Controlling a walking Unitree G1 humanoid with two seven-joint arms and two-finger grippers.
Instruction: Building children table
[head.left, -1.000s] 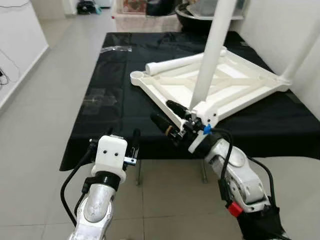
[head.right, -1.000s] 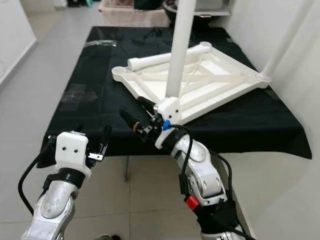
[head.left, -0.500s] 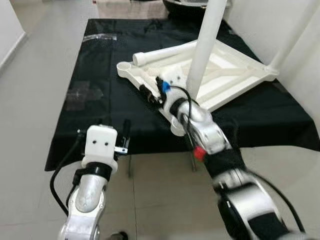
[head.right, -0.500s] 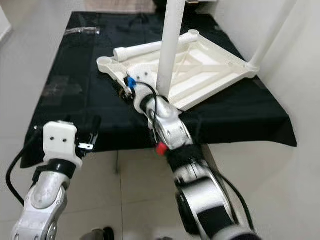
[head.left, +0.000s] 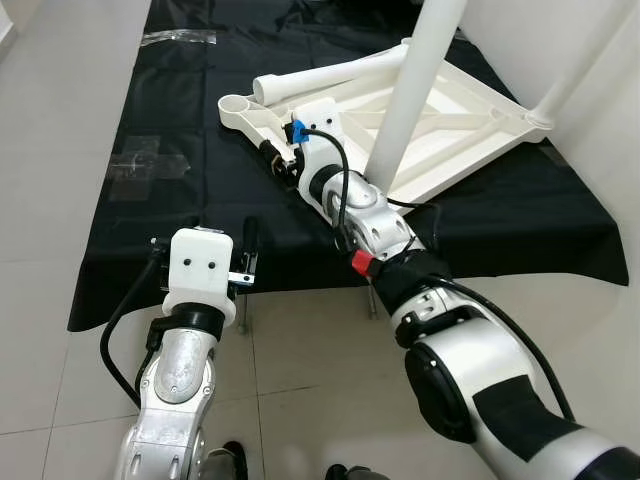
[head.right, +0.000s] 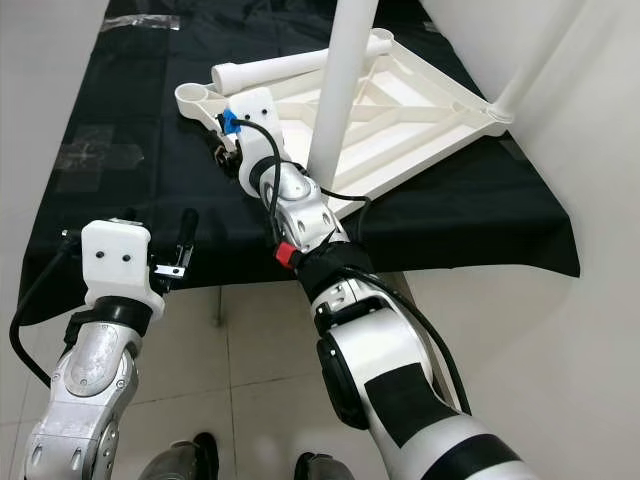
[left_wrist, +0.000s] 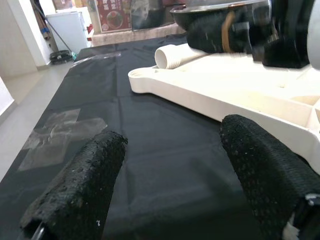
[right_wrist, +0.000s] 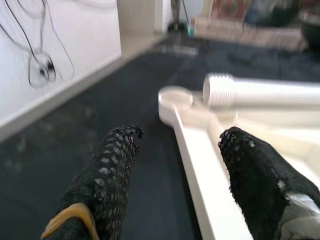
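A white children's table (head.left: 470, 110) lies upside down on a black cloth (head.left: 190, 210). One white leg (head.left: 415, 90) stands screwed in at its near corner and another (head.left: 590, 65) at the right corner. A loose leg (head.left: 330, 72) lies along the far side, its threaded end (right_wrist: 220, 90) beside the empty corner socket (head.left: 237, 103). My right gripper (right_wrist: 180, 134) is open, reaching over the cloth at the frame's left rail (right_wrist: 200, 155), just short of that socket. My left gripper (left_wrist: 172, 132) is open and empty at the cloth's near edge.
Clear tape patches (head.left: 140, 160) stick to the cloth on the left, and a plastic wrap (head.left: 180, 37) lies at the far left corner. A white wall (head.right: 590, 130) rises close on the right. Tiled floor (head.left: 50, 200) stretches to the left and front.
My right arm has reached forward and left along the frame's edge, from the near corner leg toward the empty socket. The view has shifted downward. My left arm has stayed put.
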